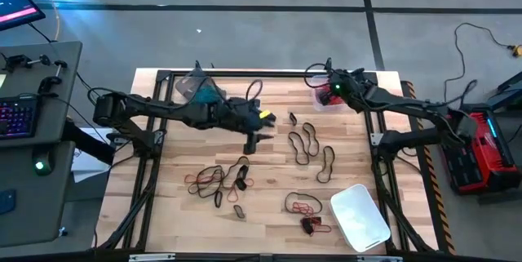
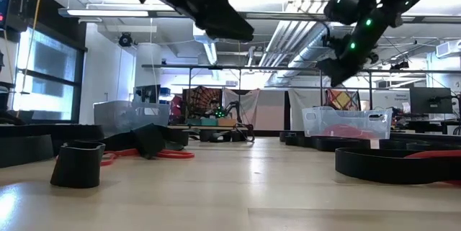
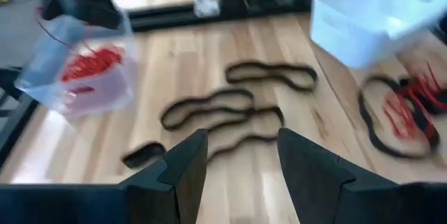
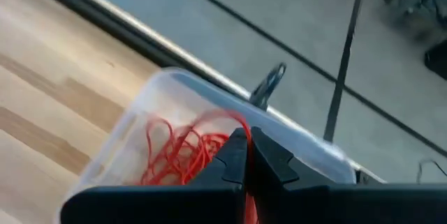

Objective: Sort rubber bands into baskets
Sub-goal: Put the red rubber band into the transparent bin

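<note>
A wooden table [image 1: 179, 229] holds scattered rubber bands and three baskets. The left gripper [image 1: 254, 128] hovers over the middle of the table with its fingers [image 3: 183, 165] spread apart and empty, just beside a group of black bands [image 1: 307, 141]. The right gripper [image 4: 246, 155] is clenched, its tips over the clear basket [image 1: 325, 95] of red bands [image 4: 178, 151] at the far right corner. A grey-tinted basket [image 1: 196, 87] holding teal bands stands at the far edge under the left arm, and a whitish basket [image 1: 359, 216] sits near the front right. More red and dark bands [image 1: 214, 180] lie loose toward the front.

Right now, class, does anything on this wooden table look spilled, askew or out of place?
Yes. Black rubber band loops and tangled red ones lie loose on the wooden table, outside the tubs. The whitish plastic tub sits askew to the table edges.
</note>
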### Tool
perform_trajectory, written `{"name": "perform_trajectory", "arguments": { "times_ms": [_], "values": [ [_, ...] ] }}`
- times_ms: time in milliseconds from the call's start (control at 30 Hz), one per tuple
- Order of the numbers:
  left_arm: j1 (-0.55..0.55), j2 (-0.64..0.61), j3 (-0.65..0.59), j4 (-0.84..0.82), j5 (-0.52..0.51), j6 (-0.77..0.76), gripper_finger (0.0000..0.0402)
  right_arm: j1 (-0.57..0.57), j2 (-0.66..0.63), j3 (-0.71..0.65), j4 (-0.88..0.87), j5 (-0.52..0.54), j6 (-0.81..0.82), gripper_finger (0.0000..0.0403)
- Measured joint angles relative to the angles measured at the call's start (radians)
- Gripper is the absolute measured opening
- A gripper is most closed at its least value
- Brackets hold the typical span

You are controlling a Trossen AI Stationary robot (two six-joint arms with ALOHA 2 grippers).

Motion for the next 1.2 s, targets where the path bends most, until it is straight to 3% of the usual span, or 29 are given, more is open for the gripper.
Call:
{"name": "perform_trajectory", "arguments": {
  "times_ms": [333,500,667,800,1033,1200],
  "values": [
    [-0.122,-0.029,0.000,-0.299,0.002,-0.011,0.0168,-0.041,0.182,0.000,-0.024,-0.045,0.004,0.0002],
    [-0.193,-0.055,0.000,-0.451,0.002,-0.050,0.0168,-0.037,0.192,0.000,-0.039,-0.051,0.002,0.0047],
    [-0.269,-0.087,0.000,-0.576,0.001,-0.127,0.0168,-0.026,0.168,0.000,-0.072,-0.050,0.002,0.0121],
    [-0.332,-0.100,0.000,-0.713,-0.033,-0.214,0.0168,0.002,0.128,0.000,-0.090,-0.050,0.001,0.0159],
    [-0.468,-0.100,0.000,-0.945,-0.086,-0.379,0.0164,0.104,0.021,0.000,-0.126,-0.050,0.029,0.0172],
    [-0.539,-0.112,0.000,-1.034,-0.115,-0.464,0.0135,0.191,-0.041,0.000,-0.129,-0.050,0.046,0.0172]
  ]
}}
